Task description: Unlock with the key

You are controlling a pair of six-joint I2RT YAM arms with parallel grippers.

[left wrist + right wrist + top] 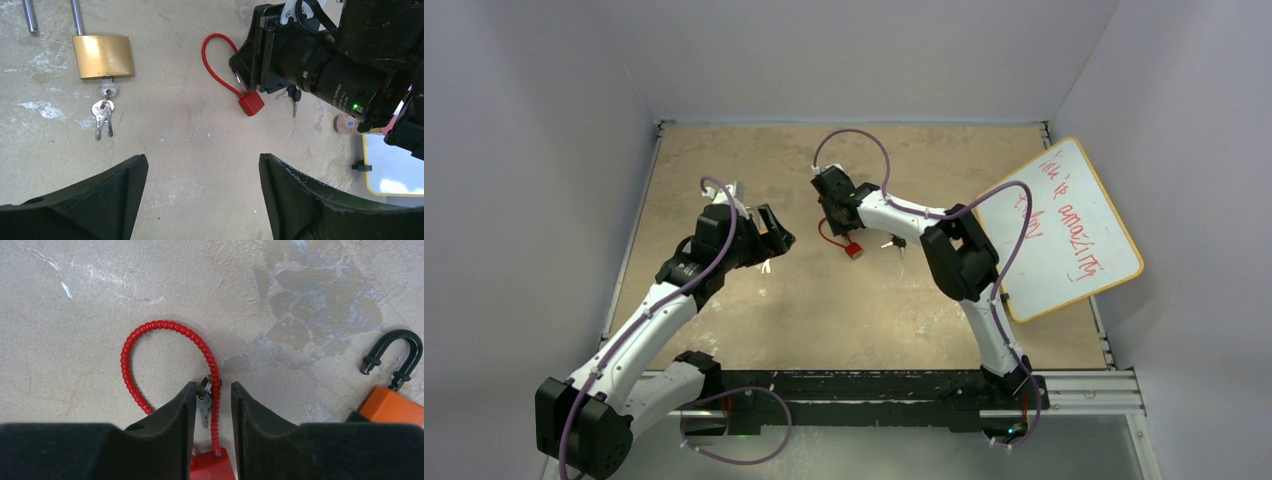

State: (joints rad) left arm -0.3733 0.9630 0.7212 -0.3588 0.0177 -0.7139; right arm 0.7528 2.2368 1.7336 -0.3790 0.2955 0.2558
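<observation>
**Bench stock, near to far**

1. L claw (202, 160): jaws wide, nothing btwn them. Hangs over bare table (724, 160).
2. Brass padlock (103, 56): flat on table ahead of L claw. One steel shackle leg enters the body, the other ends free off to the side. Key (107, 89) sits in its keyhole, w/ two spares (102, 121) on a ring below.
3. Red cable lock (251, 102): mid-table, well apart from the brass one. Its ribbed cable (216, 430) loops out and back into the red body.
4. Small silver key (202, 410): on a ring around the cable, lying just beside it.
5. R claw (213, 386): jaws narrow but not closed, straddling cable + silver key. Key lies against one finger, and a bare gap shows btwn the cable and the other.
6. Black-headed key (295, 97): on table by R wrist.
7. Orange padlock (387, 407): black shackle, near the red lock, partly cut off.
8. Whiteboard (1064, 230): red writing, at the table's R edge.
</observation>
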